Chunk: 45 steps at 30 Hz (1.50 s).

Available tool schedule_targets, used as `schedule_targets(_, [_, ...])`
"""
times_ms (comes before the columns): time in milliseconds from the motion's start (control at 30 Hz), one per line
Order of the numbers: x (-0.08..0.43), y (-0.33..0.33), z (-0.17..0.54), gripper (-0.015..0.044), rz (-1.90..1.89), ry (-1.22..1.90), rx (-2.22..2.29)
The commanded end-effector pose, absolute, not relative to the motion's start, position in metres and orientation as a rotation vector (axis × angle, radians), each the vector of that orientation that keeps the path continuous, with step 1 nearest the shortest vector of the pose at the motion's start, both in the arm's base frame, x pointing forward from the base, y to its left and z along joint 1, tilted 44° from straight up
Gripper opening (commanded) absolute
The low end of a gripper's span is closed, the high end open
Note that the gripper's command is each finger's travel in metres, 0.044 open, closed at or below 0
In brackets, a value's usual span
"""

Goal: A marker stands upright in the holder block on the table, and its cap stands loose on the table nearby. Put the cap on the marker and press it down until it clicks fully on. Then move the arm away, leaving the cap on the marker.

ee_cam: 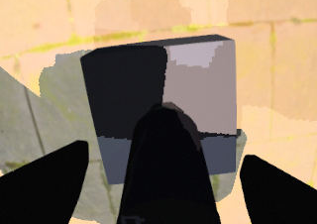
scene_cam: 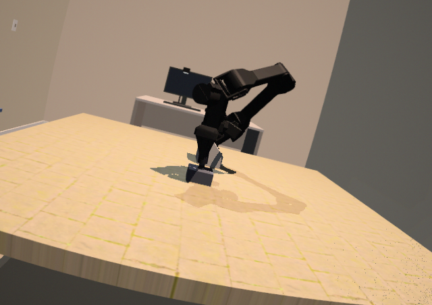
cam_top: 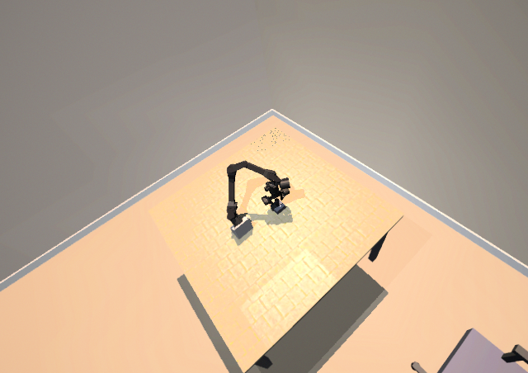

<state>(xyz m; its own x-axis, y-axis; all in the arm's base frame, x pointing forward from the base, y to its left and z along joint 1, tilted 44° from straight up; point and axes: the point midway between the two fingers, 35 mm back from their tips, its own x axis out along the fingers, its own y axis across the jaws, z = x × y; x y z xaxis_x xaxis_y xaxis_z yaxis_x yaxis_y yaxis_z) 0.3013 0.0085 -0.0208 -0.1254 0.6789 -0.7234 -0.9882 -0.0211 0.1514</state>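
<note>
The dark cap (ee_cam: 168, 191) sits upright on top of the marker, which stands in the grey holder block (ee_cam: 198, 85) (cam_top: 282, 209) (scene_cam: 199, 177); the marker's body is hidden under the cap. My gripper (ee_cam: 166, 159) (cam_top: 275, 201) (scene_cam: 203, 160) is open, with one black finger on each side of the cap and a clear gap between each finger and the cap in the wrist view. It hangs straight down over the block near the middle of the wooden table (cam_top: 277, 275) (scene_cam: 104, 207).
The arm's base (cam_top: 242, 227) stands on the table a little to the left of the block. Behind the table, a grey desk (scene_cam: 153, 111) carries a monitor (scene_cam: 184, 81). A purple-grey chair (cam_top: 473, 351) shows at the lower right of the top view.
</note>
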Motion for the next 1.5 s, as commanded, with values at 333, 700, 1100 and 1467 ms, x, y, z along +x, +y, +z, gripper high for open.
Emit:
schedule_targets(333, [0.311,-0.043,0.033,0.044,1.552,0.758,-0.544])
schedule_targets(700, [0.31,-0.041,0.028,0.0204,1.16,1.236,-0.002])
schedule_targets(1100, [0.309,-0.039,0.024,0.0,0.731,1.553,0.469])
schedule_targets(1467, [0.308,-0.036,0.02,0.0,0.731,1.553,0.469])
